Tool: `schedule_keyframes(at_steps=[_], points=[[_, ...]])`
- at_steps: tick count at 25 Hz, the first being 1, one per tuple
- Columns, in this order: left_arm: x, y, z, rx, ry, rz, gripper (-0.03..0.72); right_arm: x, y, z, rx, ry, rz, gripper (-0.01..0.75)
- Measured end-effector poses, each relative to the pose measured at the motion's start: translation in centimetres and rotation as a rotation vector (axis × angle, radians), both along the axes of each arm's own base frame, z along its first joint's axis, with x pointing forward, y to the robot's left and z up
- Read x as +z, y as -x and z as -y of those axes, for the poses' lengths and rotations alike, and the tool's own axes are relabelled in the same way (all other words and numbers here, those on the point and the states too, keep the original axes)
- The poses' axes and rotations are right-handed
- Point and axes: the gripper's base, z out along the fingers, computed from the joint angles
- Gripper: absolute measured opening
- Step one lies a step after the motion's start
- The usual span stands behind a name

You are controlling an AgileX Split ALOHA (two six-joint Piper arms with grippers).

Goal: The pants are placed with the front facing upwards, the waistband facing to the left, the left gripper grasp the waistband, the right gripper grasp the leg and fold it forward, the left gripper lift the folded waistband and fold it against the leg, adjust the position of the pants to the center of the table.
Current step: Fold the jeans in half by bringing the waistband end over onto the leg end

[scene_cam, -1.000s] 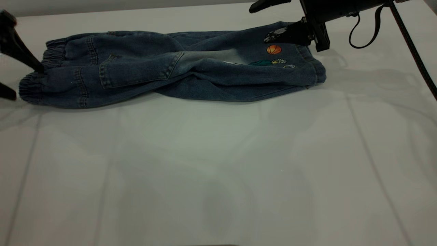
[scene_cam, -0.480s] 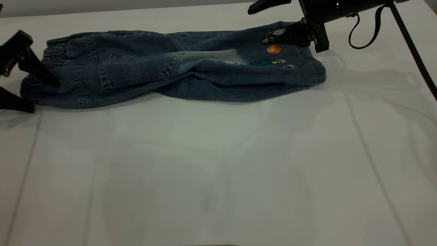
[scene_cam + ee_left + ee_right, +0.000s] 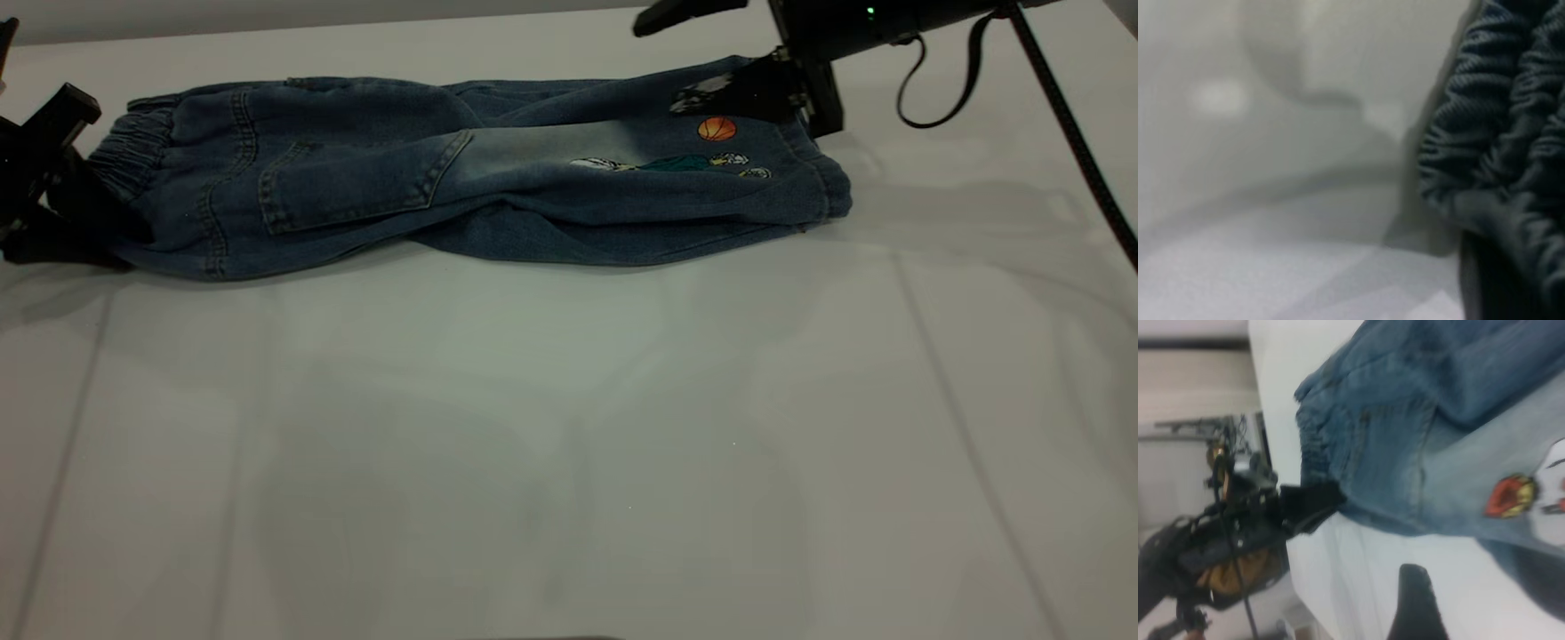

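Spreading wide and white beneath me, the counter [image 3: 569, 427] carries the pants [image 3: 462, 173] along its far edge, waistband [image 3: 124, 156] to my left. My left gripper [image 3: 53, 222] has its fingers clenched on the waistband; my right gripper [image 3: 702, 49] hangs with fingers spread over the leg end.

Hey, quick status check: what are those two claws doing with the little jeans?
Left tool shut on waistband. Right tool open over leg end. Pants flat on table.
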Motion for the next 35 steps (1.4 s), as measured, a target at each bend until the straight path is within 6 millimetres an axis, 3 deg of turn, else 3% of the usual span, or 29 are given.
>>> schedule_keyframes(at_steps=[2,4,8,14,19,24,27,32,35], points=[[0.0,0.0,0.1,-0.008,-0.003,0.003,0.057,0.6,-0.3,-0.7,0.022,-0.003,0.025,0.417],[0.5,-0.2,0.5,-0.031,-0.013,0.018,0.052,1.5,-0.8,-1.7,0.043,-0.010,0.059,0.417],[3.4,-0.8,1.8,-0.093,-0.050,0.098,0.052,2.6,-1.1,-4.7,0.113,0.049,0.116,0.418],[9.4,-1.2,4.2,-0.186,-0.105,0.254,0.051,1.5,-0.7,-8.5,0.100,0.225,0.147,0.418],[13.5,-0.9,6.7,-0.268,-0.134,0.363,0.051,-0.9,-0.6,-10.6,0.123,0.250,0.125,0.418],[16.6,-0.1,8.6,-0.341,-0.144,0.442,0.051,-4.0,-1.1,-11.3,0.128,0.246,0.075,0.418],[17.8,0.2,9.5,-0.364,-0.147,0.472,0.051,-4.8,-1.2,-11.5,0.138,0.223,0.042,0.418],[18.9,0.5,11.5,-0.406,-0.162,0.517,0.051,-4.2,-1.3,-11.5,0.207,0.211,0.063,0.418],[19.6,0.7,12.6,-0.440,-0.175,0.548,0.051,-2.5,-2.3,-9.9,0.223,0.210,0.086,0.418]])
